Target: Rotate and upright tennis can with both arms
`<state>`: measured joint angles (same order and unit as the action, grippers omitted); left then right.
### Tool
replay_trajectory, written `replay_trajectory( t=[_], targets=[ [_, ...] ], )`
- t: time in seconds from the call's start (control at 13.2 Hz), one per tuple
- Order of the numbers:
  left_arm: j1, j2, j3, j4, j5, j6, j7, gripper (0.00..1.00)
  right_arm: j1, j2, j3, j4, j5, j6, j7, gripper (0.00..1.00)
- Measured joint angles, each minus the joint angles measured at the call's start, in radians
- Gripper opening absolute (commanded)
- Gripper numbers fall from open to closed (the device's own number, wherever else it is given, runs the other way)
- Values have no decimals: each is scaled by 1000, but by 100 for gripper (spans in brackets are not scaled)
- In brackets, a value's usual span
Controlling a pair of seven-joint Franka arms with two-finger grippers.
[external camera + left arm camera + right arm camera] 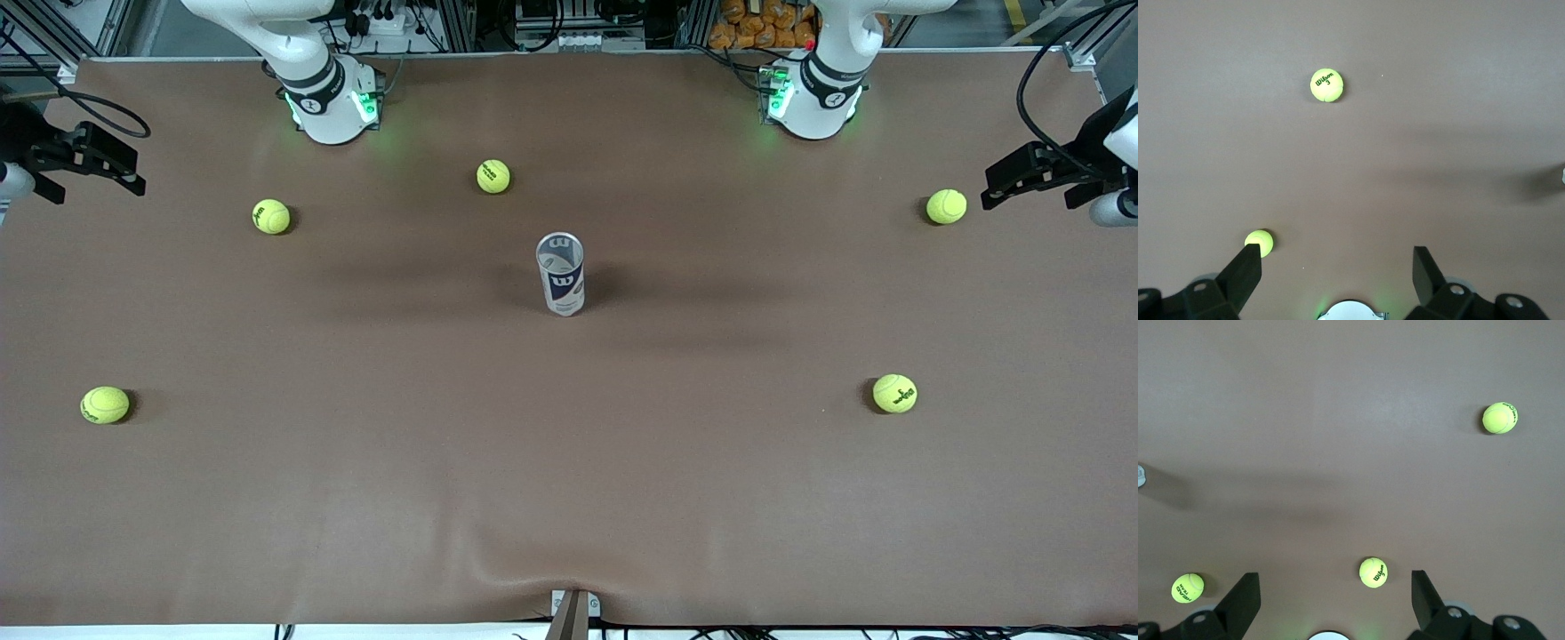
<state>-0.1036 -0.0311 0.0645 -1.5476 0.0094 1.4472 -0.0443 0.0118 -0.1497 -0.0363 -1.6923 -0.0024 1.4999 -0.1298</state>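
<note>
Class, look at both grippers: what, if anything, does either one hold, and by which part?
Nothing is held. The left gripper and right gripper are both open and empty above the table, and the tennis can stands upright, untouched.

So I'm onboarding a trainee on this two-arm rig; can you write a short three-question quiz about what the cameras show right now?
1. True or false: the tennis can stands upright on the table.
2. How many tennis balls lie on the table in the front view?
3. The left gripper is: A) shut on the can, B) open and holding nothing, C) shut on a ball.

Key: 1 true, its open rim faces up. 2 five. 3 B; the right gripper is open and holds nothing too, and both are out at the table's ends.
</note>
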Motion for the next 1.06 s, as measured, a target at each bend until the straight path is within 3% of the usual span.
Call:
replay_trajectory(
  t=[1.06],
  targets=[
    [1,24,8,-14,0,32,-1,100,5,-6,1,-1,0,11,-2,100]
  ],
)
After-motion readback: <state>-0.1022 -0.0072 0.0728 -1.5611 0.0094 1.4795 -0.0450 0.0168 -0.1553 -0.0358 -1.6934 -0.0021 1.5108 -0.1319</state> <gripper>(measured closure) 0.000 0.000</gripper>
